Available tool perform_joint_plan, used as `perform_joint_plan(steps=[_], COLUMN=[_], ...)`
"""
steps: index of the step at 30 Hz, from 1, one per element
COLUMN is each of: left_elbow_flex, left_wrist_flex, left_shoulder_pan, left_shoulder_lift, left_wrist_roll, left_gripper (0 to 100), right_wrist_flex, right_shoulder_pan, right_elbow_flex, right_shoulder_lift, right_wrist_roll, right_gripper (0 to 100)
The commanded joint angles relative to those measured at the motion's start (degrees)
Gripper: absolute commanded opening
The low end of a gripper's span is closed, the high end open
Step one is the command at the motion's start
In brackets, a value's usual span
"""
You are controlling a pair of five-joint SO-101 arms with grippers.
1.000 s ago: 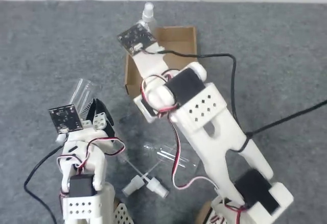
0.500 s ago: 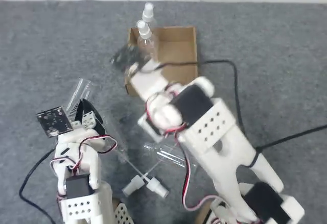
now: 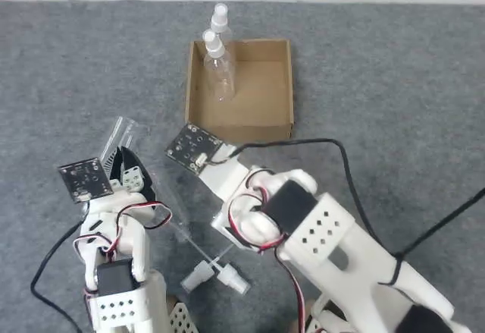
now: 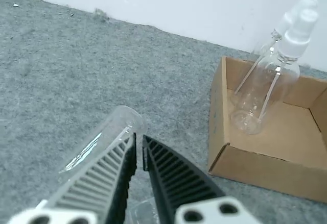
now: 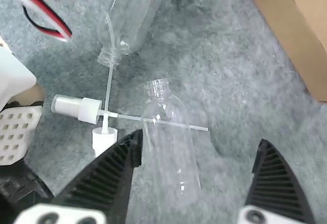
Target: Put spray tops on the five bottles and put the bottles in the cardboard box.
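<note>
Cardboard box (image 3: pixel 239 132) is set at the far side of the grey tabletop (image 3: pixel 394 83), open side up. One capped bottle (image 3: pixel 219 71) is stood upright inside it, in the far corner on the left arm's side — spray top fitted. A second capped bottle (image 3: pixel 220 17) is stood upright just inside the box's far wall; whether it touches the wall cannot be told.

Left gripper (image 4: pixel 139 138): jaws are pressed almost together, with only a thin slit left between them and nothing seen pinched. An uncapped bottle (image 4: pixel 99 140) is laid on its side just beside the outer face of one jaw, on the tabletop. Another uncapped bottle (image 5: pixel 134 9) is laid on its side close under the left arm, its neck pointed toward the spray tops.

Right gripper (image 5: pixel 200 143): jaws are spread wide and held above a third uncapped bottle (image 5: pixel 171 157), which is laid on its side on the tabletop, in front of the box — not touched by either jaw. A loose spray top (image 5: pixel 76 107) and the other spray top (image 5: pixel 103 136) are laid just beside this bottle, their dip tubes crossed. One tube is run across the bottle's shoulder.
</note>
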State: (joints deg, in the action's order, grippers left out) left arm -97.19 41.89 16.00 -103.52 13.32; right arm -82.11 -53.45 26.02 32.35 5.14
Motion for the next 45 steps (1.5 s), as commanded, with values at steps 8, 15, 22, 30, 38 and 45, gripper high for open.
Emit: perform_joint_plan(steps=[8, 15, 22, 30, 38, 45], left_elbow_flex=[1.0, 1.1, 1.0, 0.9, 0.9, 0.9], left_wrist_flex=[-1.6, -3.3, -3.6, -3.5, -3.4, -3.3], left_shoulder_pan=[0.1, 3.7, 4.0, 3.9, 3.9, 3.9], left_shoulder_lift=[-1.0, -1.0, -1.0, -1.0, -1.0, -1.0], left_wrist_roll=[-0.8, -0.6, -0.6, -0.7, -0.7, -0.8], left_gripper=[1, 1, 1, 1, 1, 1], right_wrist_flex=[8.2, 12.1, 12.9, 19.9, 21.7, 25.6], right_shoulder_pan=[-3.7, -6.9, -6.8, -6.5, -5.9, -1.5], right_elbow_flex=[7.7, 13.3, 15.4, 22.3, 22.4, 20.1], right_shoulder_lift=[4.5, 4.4, 4.4, 4.4, 2.0, -8.8], right_wrist_roll=[0.7, 0.7, 0.8, 5.6, 5.6, 5.9], right_gripper=[29.2, 29.2, 29.2, 29.2, 29.2, 29.2])
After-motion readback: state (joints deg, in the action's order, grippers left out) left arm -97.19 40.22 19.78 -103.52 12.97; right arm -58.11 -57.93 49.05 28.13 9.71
